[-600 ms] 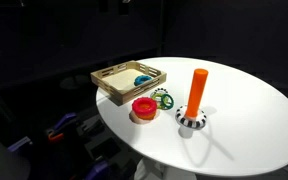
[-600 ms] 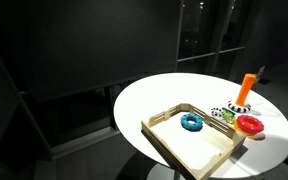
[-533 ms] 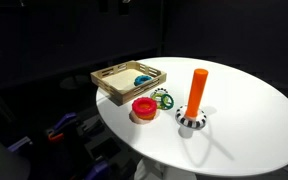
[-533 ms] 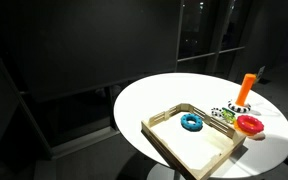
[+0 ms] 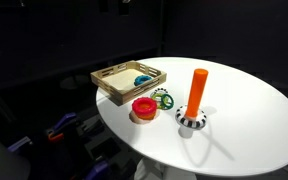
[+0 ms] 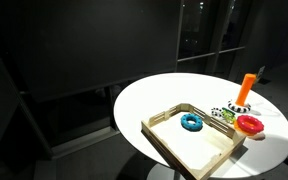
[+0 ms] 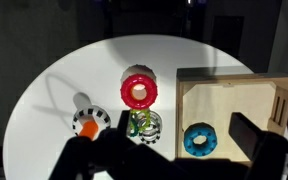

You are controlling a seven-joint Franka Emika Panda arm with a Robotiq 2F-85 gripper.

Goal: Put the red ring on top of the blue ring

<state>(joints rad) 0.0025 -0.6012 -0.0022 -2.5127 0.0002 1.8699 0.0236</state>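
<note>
White and round, the table is seen filling most of the wrist view. A shallow wooden tray is set near its edge. In the wrist view the gripper is shown only as dark, blurred shapes at the bottom of the picture. Its fingers are spread wide apart, nothing is held between them, and it is kept above the table, clear of every ring. An orange peg is stood upright on a black-and-white striped base, apart from the tray. The red ring is laid flat on an orange piece just outside the tray wall. The green ring is found just beside it, between it and the peg. The blue ring is laid flat inside the tray near a corner, parted from the red ring by the tray wall.
</note>
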